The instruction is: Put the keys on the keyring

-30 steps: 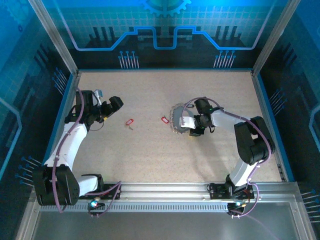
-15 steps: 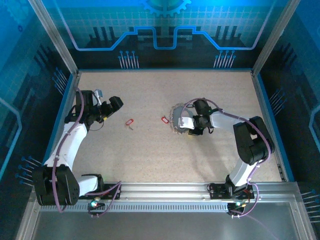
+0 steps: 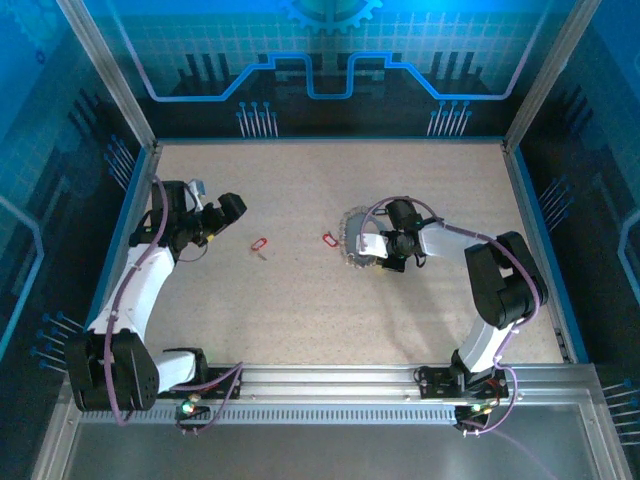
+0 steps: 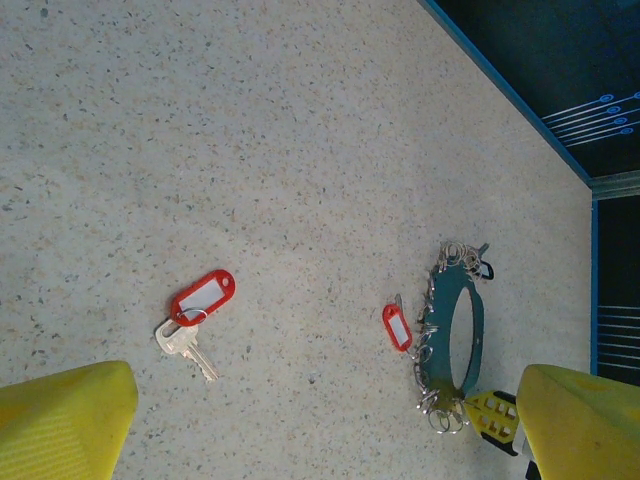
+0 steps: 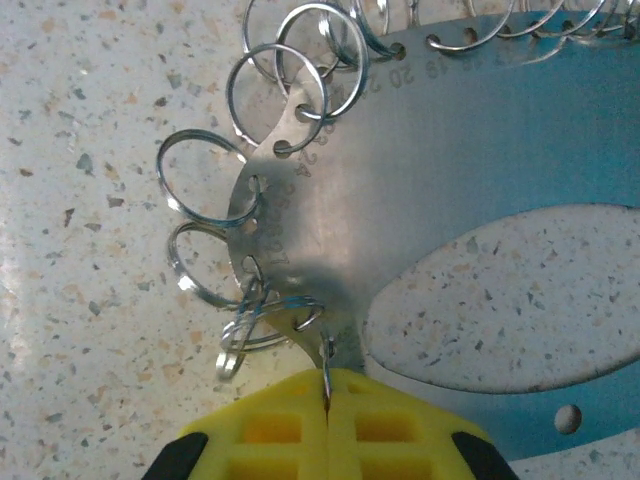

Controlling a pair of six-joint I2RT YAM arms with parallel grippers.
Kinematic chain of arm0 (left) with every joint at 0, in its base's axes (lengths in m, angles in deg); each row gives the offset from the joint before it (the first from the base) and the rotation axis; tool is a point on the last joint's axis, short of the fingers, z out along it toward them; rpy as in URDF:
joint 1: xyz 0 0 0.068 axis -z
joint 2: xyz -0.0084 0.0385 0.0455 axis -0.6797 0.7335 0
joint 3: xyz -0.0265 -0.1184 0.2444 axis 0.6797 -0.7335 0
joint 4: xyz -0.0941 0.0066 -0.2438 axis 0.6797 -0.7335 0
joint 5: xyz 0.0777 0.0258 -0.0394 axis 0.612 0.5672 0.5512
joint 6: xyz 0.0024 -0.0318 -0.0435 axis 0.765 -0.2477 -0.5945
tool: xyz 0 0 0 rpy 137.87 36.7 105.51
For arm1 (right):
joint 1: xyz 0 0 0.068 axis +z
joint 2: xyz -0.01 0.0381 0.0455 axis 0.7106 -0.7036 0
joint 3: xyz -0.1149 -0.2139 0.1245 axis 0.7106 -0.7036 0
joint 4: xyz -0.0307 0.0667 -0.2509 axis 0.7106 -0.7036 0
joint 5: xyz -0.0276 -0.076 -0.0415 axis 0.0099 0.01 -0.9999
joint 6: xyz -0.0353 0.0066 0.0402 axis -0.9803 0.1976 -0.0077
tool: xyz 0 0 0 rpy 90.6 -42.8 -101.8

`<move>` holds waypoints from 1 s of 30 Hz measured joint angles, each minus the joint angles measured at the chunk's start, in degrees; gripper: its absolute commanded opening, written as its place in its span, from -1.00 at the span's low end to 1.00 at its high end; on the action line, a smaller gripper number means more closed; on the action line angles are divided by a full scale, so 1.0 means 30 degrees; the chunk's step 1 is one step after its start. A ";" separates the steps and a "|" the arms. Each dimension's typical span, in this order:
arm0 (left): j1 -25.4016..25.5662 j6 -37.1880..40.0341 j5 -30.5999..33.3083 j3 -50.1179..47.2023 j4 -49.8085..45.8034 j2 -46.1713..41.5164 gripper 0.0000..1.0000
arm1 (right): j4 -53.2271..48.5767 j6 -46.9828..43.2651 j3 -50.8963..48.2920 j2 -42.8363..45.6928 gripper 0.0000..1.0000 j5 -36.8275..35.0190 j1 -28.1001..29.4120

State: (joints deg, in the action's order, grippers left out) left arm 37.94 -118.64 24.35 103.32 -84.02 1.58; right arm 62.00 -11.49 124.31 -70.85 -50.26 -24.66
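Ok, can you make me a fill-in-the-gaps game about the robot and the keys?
1. The right gripper is ____ on the edge of the keyring.
2. The left gripper has its jaws ____.
3. The silver key lying on the table wears a tag coloured ____.
4. The other tag lies right beside the ____.

Missing words: shut, open, red, keyring.
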 measured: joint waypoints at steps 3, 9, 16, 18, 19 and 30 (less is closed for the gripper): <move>0.0000 0.0007 -0.0044 -0.0007 0.0029 0.0000 0.98 | 0.0605 0.0058 -0.0692 0.0794 -1.00 0.0007 -0.0007; 0.0000 -0.0007 -0.0940 -0.0634 0.1960 -0.0554 0.97 | 0.0852 0.0204 -0.1049 0.3096 -1.00 0.0131 -0.0015; 0.0867 0.0685 -0.1916 -0.2805 0.5384 -0.2499 0.94 | 0.0889 0.0415 -0.1042 0.5195 -1.00 0.0619 0.0022; 0.1457 0.1406 -0.2404 -0.2951 0.6244 -0.3024 0.88 | 0.0780 0.0415 -0.1005 0.5748 -1.00 0.0787 0.0073; 0.1654 0.1690 -0.2645 -0.3045 0.6637 -0.3271 0.85 | 0.0663 0.0408 -0.0940 0.5952 -1.00 0.0838 0.0117; 0.3432 0.6375 -0.5770 -0.3898 0.9894 -0.5734 0.42 | -0.1180 -0.0357 0.0896 0.8451 -1.00 0.3067 0.1508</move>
State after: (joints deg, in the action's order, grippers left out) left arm 48.23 -99.52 7.04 91.63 -54.34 -15.62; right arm 58.46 -12.56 127.00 -45.50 -41.06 -20.14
